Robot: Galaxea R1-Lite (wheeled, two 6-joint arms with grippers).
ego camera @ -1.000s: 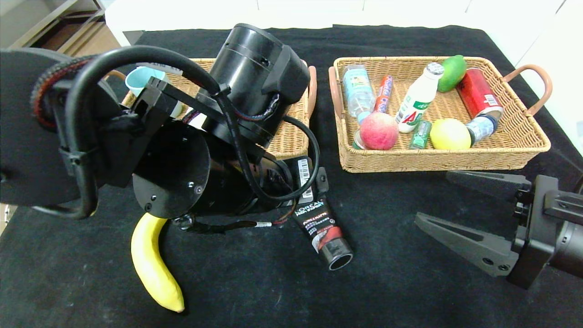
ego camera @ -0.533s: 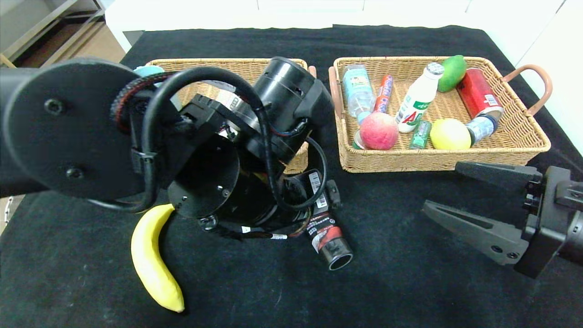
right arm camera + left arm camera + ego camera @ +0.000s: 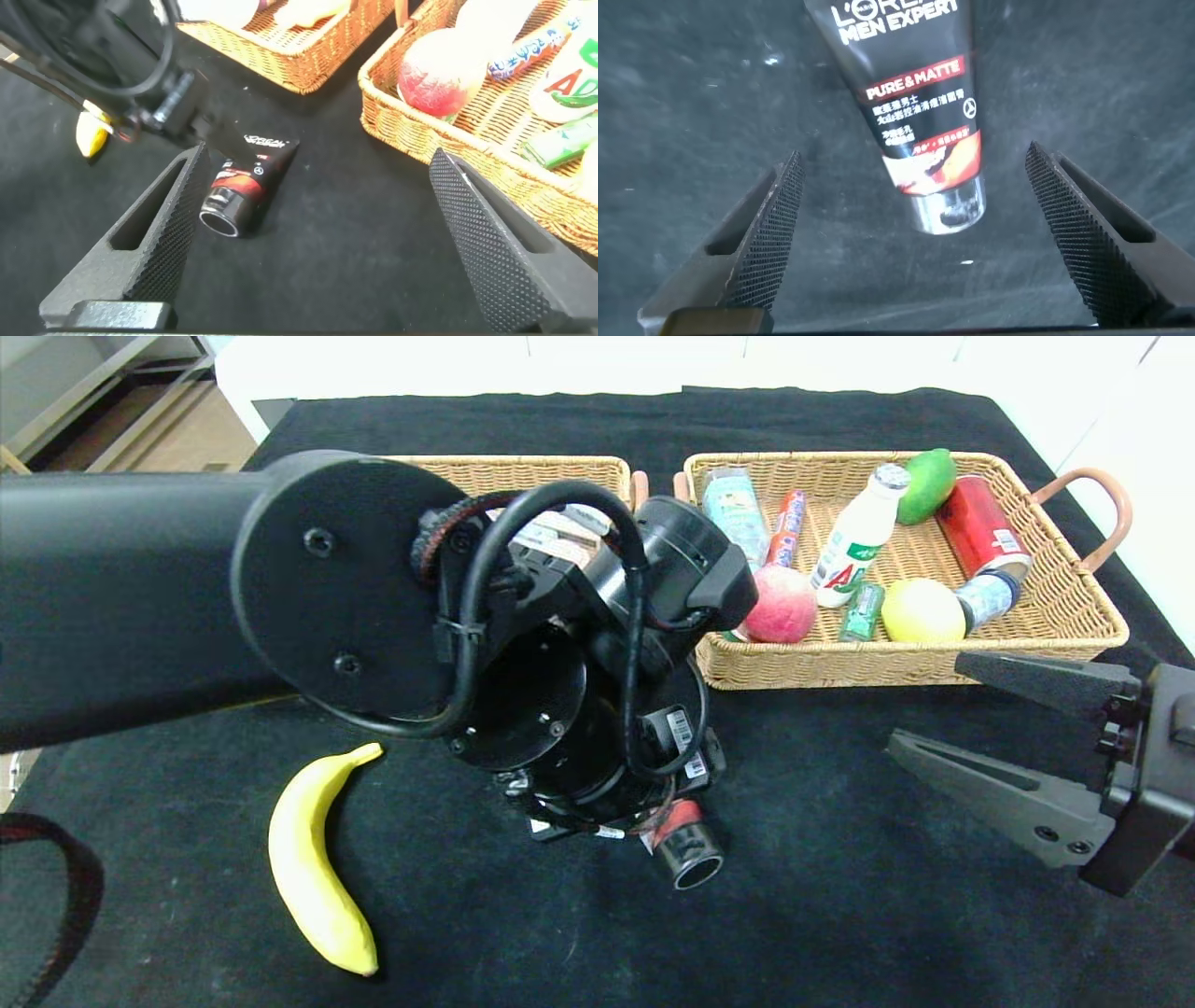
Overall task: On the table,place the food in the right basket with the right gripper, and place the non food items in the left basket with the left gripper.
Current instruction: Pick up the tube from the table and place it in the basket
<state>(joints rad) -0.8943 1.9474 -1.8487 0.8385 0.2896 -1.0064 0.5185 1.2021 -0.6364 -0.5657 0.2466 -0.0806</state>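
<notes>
Table (image 3: pixel 840 933) under black cloth, two baskets at the back — right basket (image 3: pixel 1074 625) already has the peach (image 3: pixel 780 605) and lemon (image 3: pixel 921 609); banana (image 3: pixel 313 868) lies on the cloth to my left. My left gripper (image 3: pixel 915 233) hangs spread wide over the L'Oreal tube (image 3: pixel 920 121), fingers either side, not touching. My right gripper (image 3: pixel 952 709) is spread wide too, holding nothing, just in front of the right basket.

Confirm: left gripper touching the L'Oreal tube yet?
Apart. The left wrist view shows the left gripper open, black cloth visible between each finger and the L'Oreal tube.
</notes>
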